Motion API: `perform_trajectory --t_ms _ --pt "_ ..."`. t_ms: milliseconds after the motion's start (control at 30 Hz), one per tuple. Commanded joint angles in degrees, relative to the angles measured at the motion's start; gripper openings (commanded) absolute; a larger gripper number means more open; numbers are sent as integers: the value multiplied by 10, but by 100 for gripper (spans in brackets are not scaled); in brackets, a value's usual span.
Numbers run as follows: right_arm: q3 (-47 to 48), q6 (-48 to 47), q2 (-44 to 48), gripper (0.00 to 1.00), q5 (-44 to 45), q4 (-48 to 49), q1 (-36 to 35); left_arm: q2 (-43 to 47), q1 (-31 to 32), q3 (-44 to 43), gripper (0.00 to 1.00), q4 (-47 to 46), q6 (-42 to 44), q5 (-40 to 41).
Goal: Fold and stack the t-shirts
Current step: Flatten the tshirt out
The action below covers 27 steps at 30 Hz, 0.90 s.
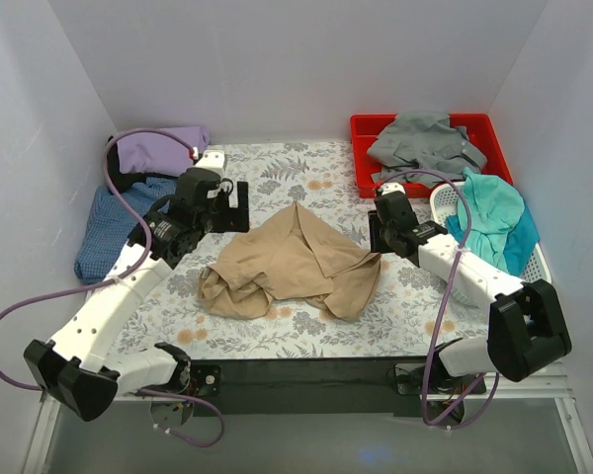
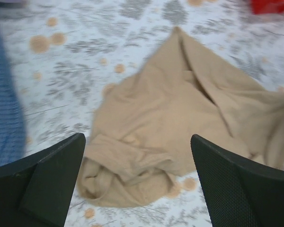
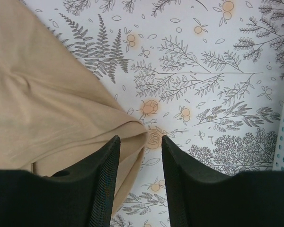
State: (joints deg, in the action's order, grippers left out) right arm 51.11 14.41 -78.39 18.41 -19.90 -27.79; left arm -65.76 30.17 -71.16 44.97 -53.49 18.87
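Lavender shirt: folded at the far left, with the blue shirt just nearer.
Left gripper: my fingers are spread wide and empty, hovering above the left side of the tan shirt.
Tan shirt: crumpled mid-table. It looks light, soft and floppy, so I expect it to sag. I would take an edge or corner, not the heaped middle.
Right gripper: my fingers are partly apart, pinching nothing. The shirt's right hem corner lies at my left finger.
Grey shirt: in the red bin, far right.
Teal shirt: in the white basket, right.
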Motion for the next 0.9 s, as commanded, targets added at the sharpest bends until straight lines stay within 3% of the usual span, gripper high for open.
perform_trajectory --t_ms 0,133,300,500,633,867 --pt "15 18 20 47 -37 9 0 -49 1 -14 93 -44 11 -248" --pt "14 20 25 48 -43 9 0 -102 15 33 93 -83 0 -392" --pt "14 21 25 48 -48 9 0 -136 30 78 93 -125 -5 -422" --pt "14 21 20 48 -50 10 1 -180 97 96 93 -136 7 -441" --pt "10 22 17 48 -56 11 1 -206 153 91 93 -131 51 -393" --pt "5 21 20 48 -50 12 0 -272 210 109 93 -153 125 -172"
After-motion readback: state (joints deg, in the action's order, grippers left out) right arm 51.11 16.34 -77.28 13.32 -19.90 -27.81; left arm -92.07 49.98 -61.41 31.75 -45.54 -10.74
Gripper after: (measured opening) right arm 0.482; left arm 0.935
